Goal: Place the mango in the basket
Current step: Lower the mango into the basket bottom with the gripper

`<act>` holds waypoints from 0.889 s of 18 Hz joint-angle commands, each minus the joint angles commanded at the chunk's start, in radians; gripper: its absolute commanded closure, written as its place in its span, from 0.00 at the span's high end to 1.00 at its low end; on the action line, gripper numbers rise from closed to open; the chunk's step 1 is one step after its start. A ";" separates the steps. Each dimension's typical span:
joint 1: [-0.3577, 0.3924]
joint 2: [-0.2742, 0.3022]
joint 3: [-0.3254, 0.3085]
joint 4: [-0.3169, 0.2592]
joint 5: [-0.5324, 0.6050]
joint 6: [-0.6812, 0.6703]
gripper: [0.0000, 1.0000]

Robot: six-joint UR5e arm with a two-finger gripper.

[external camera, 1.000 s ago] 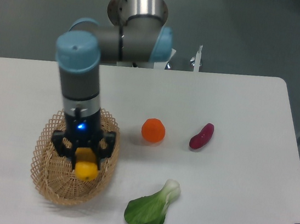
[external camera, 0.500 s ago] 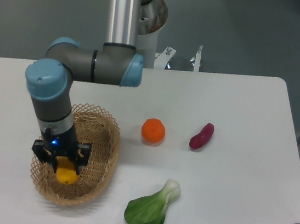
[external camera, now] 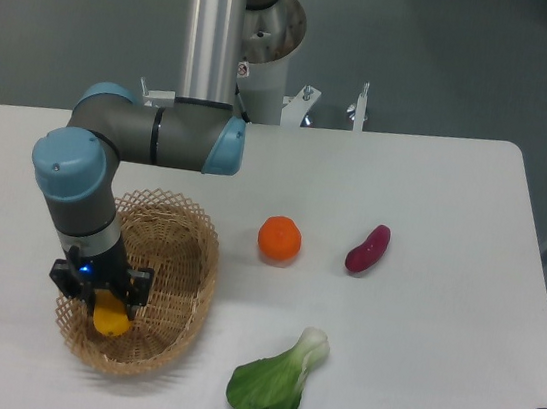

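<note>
My tool point(external camera: 107, 306) grips the mango point(external camera: 110, 318), low inside the basket point(external camera: 181, 253), toward the near-left part of its rim. To finish well I should lower until the fruit rests on the weave, then open the fingers gently and lift straight up, clear of the rim. Only the mango's lower end shows beneath the tool; its long axis looks roughly upright, though I cannot be sure.

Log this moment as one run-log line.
phase: placing | gripper: shut on mango, low inside basket | release: not yet | untouched: orange, sweet potato, bok choy
</note>
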 joint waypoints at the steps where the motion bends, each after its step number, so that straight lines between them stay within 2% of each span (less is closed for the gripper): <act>1: 0.000 0.000 0.002 0.000 0.000 0.000 0.54; 3: 0.000 -0.003 0.002 0.000 0.002 0.000 0.55; 4: 0.000 -0.003 0.003 0.000 0.002 0.002 0.58; 6: 0.000 -0.003 0.008 0.002 0.002 0.003 0.71; 8: 0.000 -0.003 0.012 0.002 0.002 0.005 0.75; 12: 0.002 0.002 0.021 0.002 0.003 0.008 1.00; 16: 0.005 0.020 0.025 0.000 0.003 0.020 1.00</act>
